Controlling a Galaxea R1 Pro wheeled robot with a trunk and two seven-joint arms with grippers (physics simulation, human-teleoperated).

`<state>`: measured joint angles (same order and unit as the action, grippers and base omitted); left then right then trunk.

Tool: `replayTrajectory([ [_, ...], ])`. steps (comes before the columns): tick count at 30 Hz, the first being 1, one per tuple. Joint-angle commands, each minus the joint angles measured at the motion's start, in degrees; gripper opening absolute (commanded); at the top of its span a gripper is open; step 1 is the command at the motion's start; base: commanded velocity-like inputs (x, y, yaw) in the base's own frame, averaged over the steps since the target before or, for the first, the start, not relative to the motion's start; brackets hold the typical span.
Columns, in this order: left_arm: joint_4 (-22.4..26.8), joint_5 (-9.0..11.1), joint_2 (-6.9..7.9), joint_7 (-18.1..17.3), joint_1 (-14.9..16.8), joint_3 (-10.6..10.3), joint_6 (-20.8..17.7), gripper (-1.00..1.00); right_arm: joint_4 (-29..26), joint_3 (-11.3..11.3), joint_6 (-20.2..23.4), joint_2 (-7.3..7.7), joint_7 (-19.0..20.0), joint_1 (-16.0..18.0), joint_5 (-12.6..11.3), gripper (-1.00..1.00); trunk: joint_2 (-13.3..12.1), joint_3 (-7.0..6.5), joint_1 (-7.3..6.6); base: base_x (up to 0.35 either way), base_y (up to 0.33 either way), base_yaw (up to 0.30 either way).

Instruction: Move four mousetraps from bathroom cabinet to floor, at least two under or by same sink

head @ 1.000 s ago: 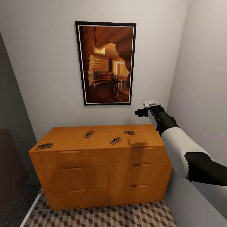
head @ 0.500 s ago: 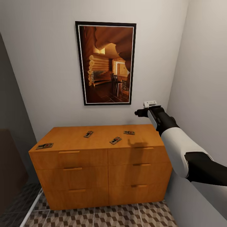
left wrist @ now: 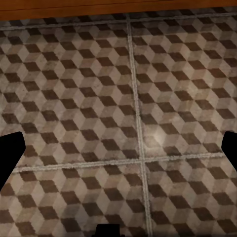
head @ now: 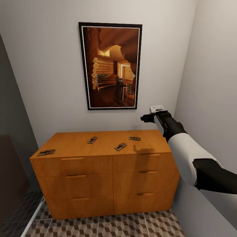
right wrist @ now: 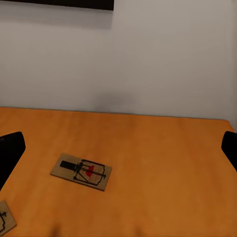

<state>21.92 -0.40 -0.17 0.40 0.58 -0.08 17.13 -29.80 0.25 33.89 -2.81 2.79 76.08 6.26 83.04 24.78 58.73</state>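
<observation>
Several mousetraps lie flat on top of the orange-brown cabinet (head: 98,171): one at its left front corner (head: 46,152), one mid-back (head: 92,140), one centre-right (head: 120,146) and one further right (head: 134,138). My right gripper (head: 144,118) hovers open above the cabinet's right end, well above the top. In the right wrist view a mousetrap (right wrist: 81,172) lies between the spread fingers (right wrist: 10,150) and another (right wrist: 4,220) peeks in at the corner. My left gripper (left wrist: 118,148) hangs open over the cube-patterned bathroom floor (left wrist: 98,108). The sink is out of view.
A framed cabin picture (head: 110,65) hangs on the wall behind the cabinet. A side wall (head: 214,82) stands close on the right. A dark panel (head: 13,158) borders the left. Patterned floor (head: 131,227) runs along the cabinet's front.
</observation>
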Motion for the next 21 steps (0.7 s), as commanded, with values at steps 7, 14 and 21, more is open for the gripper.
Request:
replayTrajectory([
  [7, -0.03, -0.04, 0.00, 0.04, 0.03, -0.01, 0.18, 1.00, -0.08, 0.01, 0.31, 0.00, 0.29, 0.03, 0.60, 1.00, 0.03, 0.07, 0.00, 0.000, 0.000, 0.000],
  [14, -0.03, -0.05, 0.00, 0.04, 0.03, -0.01, 0.18, 1.00, -0.08, 0.03, 0.31, 0.00, 0.21, 0.03, 0.61, 1.00, 0.03, 0.07, 0.00, 0.000, 0.000, 0.000],
  [21, -0.03, -0.06, 0.00, 0.04, 0.03, -0.01, 0.18, 1.00, -0.08, 0.02, 0.31, 0.00, 0.12, 0.03, 0.66, 1.00, 0.03, 0.07, 0.00, 0.000, 0.000, 0.000],
])
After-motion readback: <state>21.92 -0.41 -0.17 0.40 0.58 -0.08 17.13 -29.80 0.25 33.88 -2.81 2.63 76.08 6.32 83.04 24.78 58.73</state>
